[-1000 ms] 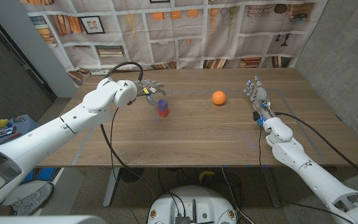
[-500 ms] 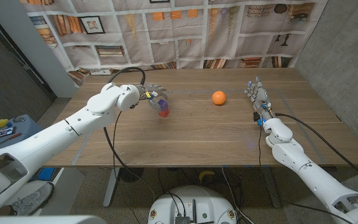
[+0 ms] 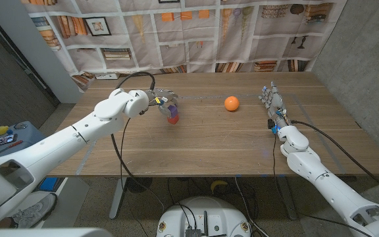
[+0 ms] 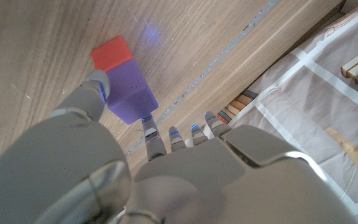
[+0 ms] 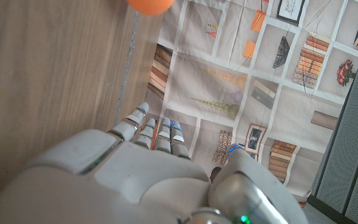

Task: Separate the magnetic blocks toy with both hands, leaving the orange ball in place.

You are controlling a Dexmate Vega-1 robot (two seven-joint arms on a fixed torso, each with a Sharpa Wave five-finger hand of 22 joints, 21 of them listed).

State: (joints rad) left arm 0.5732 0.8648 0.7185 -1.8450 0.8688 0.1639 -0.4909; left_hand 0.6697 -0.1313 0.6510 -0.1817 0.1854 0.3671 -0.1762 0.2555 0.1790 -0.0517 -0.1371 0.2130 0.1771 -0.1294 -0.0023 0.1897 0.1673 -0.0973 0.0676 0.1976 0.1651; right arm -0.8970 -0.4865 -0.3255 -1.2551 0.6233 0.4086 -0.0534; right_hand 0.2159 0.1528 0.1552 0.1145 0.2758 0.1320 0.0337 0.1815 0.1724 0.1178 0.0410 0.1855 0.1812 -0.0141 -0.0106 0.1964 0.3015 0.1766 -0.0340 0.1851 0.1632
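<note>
The magnetic blocks toy is a purple block joined to a red block, tilted on the table left of centre. In the left wrist view the purple block sits between the thumb and fingertips of my left hand, and the red block sticks out beyond them. In the head view my left hand is open around the toy from its left side. The orange ball lies right of centre, also seen as an orange ball. Well right of the ball, my right hand holds nothing, its fingers straight and apart.
The wooden table has a far edge against a printed bookshelf curtain. A black cable loops from my left arm over the table's front left. A grey wall stands to the right.
My left hand has moved right onto the toy and put its open fingers around the purple block; the toy went from upright to tilted. The right hand and the ball have not moved.
</note>
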